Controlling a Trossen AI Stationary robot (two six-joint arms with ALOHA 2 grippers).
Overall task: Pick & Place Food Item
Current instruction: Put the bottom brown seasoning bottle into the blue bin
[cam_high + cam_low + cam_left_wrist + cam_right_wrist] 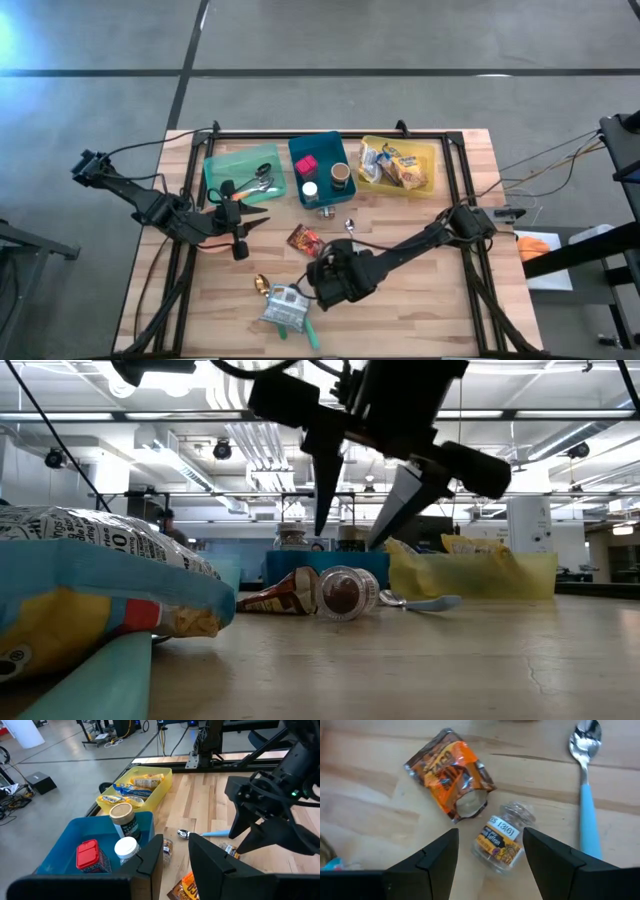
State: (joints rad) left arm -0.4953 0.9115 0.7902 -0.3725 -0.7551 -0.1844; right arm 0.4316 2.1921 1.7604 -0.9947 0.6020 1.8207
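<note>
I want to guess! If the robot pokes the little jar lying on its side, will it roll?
Probably: the little jar is round and lies on its side on the wood. It looks clear and hard, so likely stiff, maybe slippery between jaws.

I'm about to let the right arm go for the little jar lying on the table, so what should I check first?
1. Right gripper open: ok.
2. Right gripper empty: ok.
3. Small jar lying between the open jaws in the right wrist view: ok.
4. Orange snack packet clear of the jar: ok, but it is close.
5. Blue-handled spoon apart from the jar: ok.
6. Left gripper away, near the green bin: ok.
</note>
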